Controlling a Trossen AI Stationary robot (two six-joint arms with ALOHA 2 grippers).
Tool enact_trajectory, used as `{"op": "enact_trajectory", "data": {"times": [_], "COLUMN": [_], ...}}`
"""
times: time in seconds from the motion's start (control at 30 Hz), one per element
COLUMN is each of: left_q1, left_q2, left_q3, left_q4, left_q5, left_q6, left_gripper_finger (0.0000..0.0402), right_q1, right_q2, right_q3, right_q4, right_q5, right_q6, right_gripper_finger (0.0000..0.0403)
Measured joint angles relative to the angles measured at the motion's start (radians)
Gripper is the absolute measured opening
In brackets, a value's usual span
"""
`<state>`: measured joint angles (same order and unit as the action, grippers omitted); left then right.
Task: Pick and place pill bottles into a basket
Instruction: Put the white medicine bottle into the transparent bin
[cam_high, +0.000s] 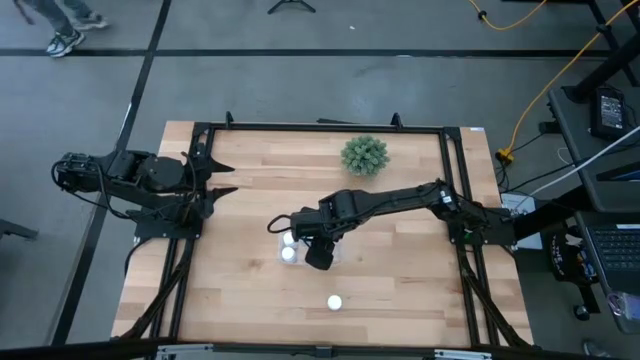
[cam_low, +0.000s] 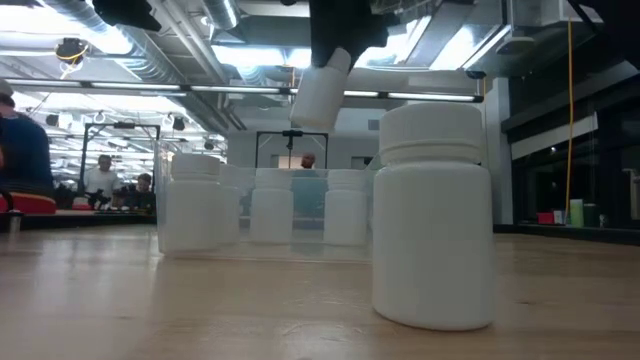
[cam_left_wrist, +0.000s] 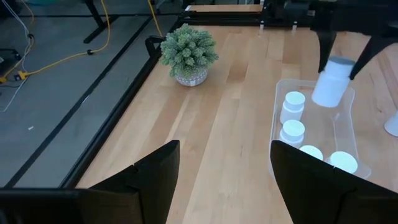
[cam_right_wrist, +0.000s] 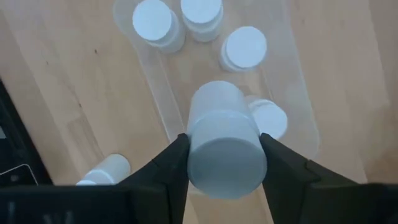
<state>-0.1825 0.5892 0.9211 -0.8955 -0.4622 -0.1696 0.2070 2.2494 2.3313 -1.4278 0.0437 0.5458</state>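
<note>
We've got a light wooden table with a dark metal frame around its edge. A little green spiky plant sits near the far edge; up close it's in a small pale pot. Yellow cables snake over the grey floor beside a desk with a laptop. Someone's sneakers show on the floor, and people sit way back in the room.

light: bright, even | ceiling lamps glare | background soft
</note>
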Motion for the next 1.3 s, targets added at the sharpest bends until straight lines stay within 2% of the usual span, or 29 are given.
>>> {"op": "enact_trajectory", "data": {"times": [0.43,1.3], "left_q1": [0.0,0.0], "left_q2": [0.0,0.0], "left_q3": [0.0,0.0], "left_q4": [-0.001,-0.001], "left_q5": [0.009,0.011], "left_q6": [0.0,-0.018], "left_gripper_finger": [0.0244,0.0244], "right_q1": [0.027,0.059], "right_q2": [0.108,0.209], "right_q3": [0.0,0.0], "right_q4": [0.016,0.011], "right_q5": [-0.022,-0.039], "right_q6": [-0.034,-0.065], "right_gripper_finger": [0.0155,0.0155]}}
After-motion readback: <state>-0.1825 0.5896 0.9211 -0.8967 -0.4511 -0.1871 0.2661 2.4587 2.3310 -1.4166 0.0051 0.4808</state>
